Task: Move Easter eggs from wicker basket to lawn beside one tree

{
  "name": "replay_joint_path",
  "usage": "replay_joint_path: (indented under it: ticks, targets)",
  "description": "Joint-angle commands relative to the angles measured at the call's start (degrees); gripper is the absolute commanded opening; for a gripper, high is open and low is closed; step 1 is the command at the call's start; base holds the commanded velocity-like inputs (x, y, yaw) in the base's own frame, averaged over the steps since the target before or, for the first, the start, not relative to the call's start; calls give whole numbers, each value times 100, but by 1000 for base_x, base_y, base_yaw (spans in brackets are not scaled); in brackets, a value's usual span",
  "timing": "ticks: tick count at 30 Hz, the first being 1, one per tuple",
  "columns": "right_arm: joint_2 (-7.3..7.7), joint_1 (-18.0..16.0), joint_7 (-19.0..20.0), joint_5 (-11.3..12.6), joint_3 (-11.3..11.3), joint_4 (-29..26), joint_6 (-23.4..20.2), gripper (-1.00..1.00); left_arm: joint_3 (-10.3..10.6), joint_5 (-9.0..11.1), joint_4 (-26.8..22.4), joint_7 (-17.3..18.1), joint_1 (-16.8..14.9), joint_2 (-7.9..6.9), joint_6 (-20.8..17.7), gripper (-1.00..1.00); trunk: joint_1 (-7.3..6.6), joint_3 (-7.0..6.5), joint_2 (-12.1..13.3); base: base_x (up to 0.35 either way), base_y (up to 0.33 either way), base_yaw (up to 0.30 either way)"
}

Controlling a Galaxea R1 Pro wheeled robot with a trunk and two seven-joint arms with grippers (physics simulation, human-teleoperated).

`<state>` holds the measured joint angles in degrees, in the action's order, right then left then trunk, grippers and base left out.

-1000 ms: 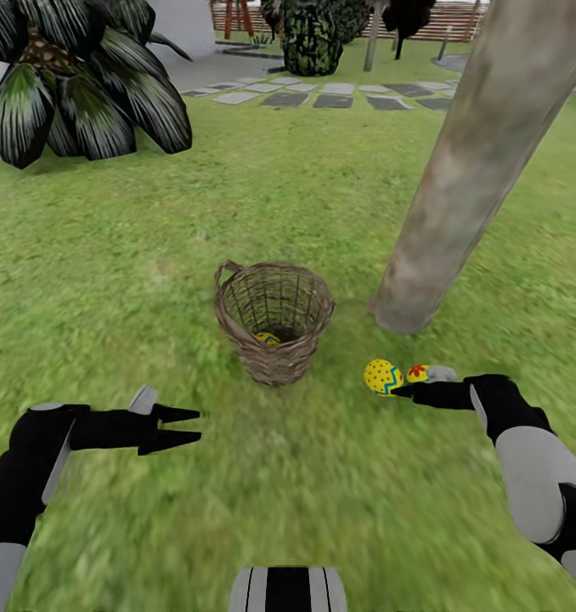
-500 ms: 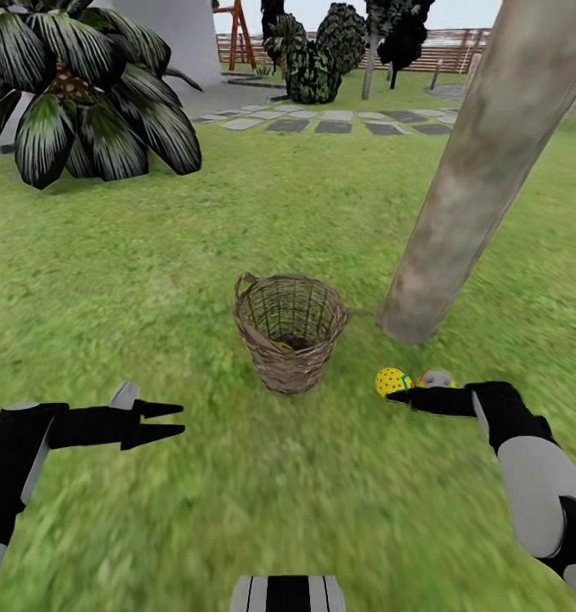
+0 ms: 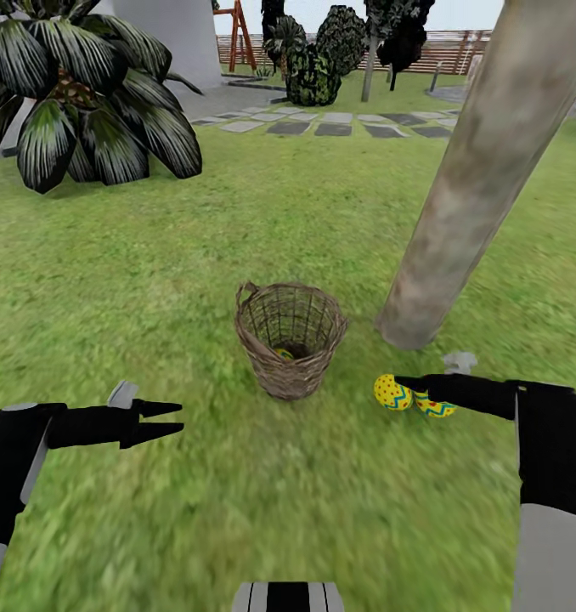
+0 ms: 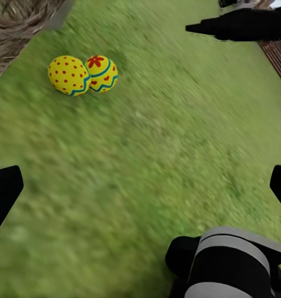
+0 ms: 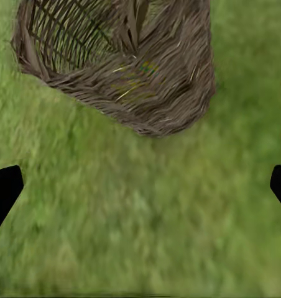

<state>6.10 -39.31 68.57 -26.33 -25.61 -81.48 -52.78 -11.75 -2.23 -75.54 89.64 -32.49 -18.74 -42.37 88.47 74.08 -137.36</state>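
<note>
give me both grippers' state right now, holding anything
Left gripper: open, holding nothing, above the lawn.
Right gripper: open, holding nothing, beside the two Easter eggs.

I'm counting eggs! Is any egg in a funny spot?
One egg sits inside the basket, apart from the rest. The other two eggs lie touching on the grass near the tree trunk.

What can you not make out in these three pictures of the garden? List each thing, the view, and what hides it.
- Third Easter egg, head view: only a yellow scrap shows, walled in by the wicker basket; in the right wrist view it is a blur behind the weave.
- Tree, head view: its crown is cut off by the top edge.
- Second egg, head view: partly covered by the right gripper.
</note>
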Motion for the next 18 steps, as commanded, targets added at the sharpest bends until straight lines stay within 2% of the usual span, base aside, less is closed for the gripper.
replay_joint_path:
  ticks: [1,3,4,5,7,9,11,12,14,16,18]
  targets:
    - [-21,-12,31,-76,200,-44,-63,100,-3,-27,0,36,-2,4,-61,100,-23,-14,40,0,0,0]
    - [-50,-85,-196,-74,543,-85,-123,100,-3,-34,8,36,-2,8,-61,100,-67,-50,120,0,0,0]
    - [-66,-163,-334,-63,612,-89,-184,100,-3,-40,10,36,-2,9,-61,100,-89,-68,160,0,0,0]
    - [-156,-344,-601,-52,686,-88,-340,100,1,-42,12,36,-2,10,-57,100,-111,-86,200,0,0,0]
    - [-267,-510,-752,-66,720,-86,-408,100,4,-41,13,36,-2,10,-54,100,-155,-122,281,0,0,0]
    - [-454,-759,-901,-90,846,-77,-454,100,5,-46,13,36,-2,10,-53,100,-199,-158,361,0,0,0]
    - [-610,-974,-1075,-103,1115,-73,-479,100,2,-46,13,36,-2,10,-52,100,-243,-194,441,0,0,0]
    - [-676,-1101,-1289,-83,1315,-70,-490,100,0,-43,13,36,-2,9,-52,100,-243,-194,441,0,0,0]
    - [-746,-1246,-1614,-54,1449,-45,-499,100,-11,-42,16,36,-2,4,-44,100,-243,-194,441,0,0,0]
    - [-894,-1345,-1931,-56,1514,-3,-503,100,-105,-41,20,36,-2,7,-37,100,-243,-194,441,0,0,0]
    - [-1074,-1427,-2219,-82,1549,24,-504,100,-317,-40,51,36,-1,20,-33,100,-243,-194,441,8,0,0]
